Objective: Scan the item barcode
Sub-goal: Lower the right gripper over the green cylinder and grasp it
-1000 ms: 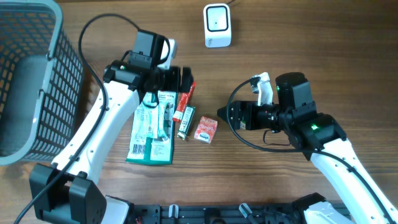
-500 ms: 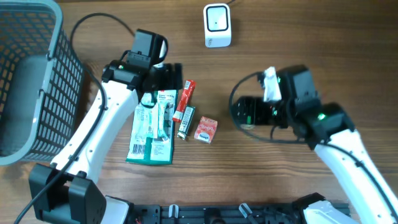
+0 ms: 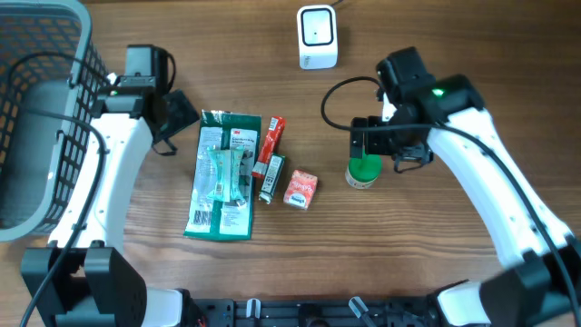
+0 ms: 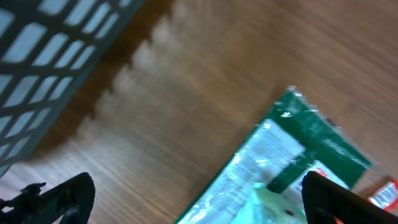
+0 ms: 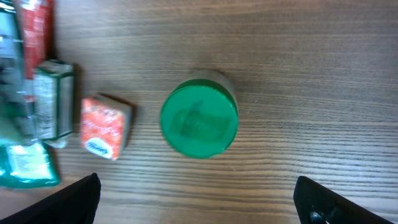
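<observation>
Right jaws stand wide open and empty, directly above the jar, which sits upright on the worktop, well apart from the scanner. Only the right wrist view shows the green lid whole and clear of both fingers, with the red box near it. Left jaws are wide open and empty, over bare wood between basket and packet; the left wrist view is blurred. Only the overhead view shows the scanner.
</observation>
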Robot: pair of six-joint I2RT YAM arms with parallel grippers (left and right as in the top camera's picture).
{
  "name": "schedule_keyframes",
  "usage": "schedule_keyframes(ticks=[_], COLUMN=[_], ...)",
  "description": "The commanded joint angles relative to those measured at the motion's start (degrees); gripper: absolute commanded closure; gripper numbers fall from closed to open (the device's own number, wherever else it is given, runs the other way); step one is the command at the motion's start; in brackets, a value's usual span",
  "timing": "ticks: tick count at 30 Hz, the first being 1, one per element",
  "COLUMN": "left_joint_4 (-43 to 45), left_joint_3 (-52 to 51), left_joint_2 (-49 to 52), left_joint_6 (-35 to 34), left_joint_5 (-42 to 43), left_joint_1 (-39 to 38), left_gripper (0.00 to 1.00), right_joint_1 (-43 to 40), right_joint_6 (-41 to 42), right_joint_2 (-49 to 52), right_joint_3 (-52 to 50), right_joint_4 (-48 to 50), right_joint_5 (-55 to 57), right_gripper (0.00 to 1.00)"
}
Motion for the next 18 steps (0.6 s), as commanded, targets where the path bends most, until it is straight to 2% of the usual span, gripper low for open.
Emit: schedule_keyframes(ticks=[1, 9, 18], left_joint_4=[-0.7, -0.9, -0.9], left_joint_3=[-0.8, -0.8, -0.8], left_joint_2=[0.3, 0.3, 0.3], left_joint_6=[-1.6, -1.6, -1.6], left_joint_5=[-1.1, -1.1, -1.1], left_joint_1=[1.3, 1.2, 1.2], left_gripper=[0.0, 0.0, 0.0], right_joint_1=[0.2, 0.3, 0.3], right_joint_6=[0.7, 6.1, 9.4], right_joint_2=[2.8, 4.3, 4.3], right_joint_3=[0.2, -0.9, -7.7], right_joint_4=[0.9, 2.1, 7.5], right_joint_5=[1.8, 3.0, 2.8], right_gripper=[0.0, 0.0, 0.0])
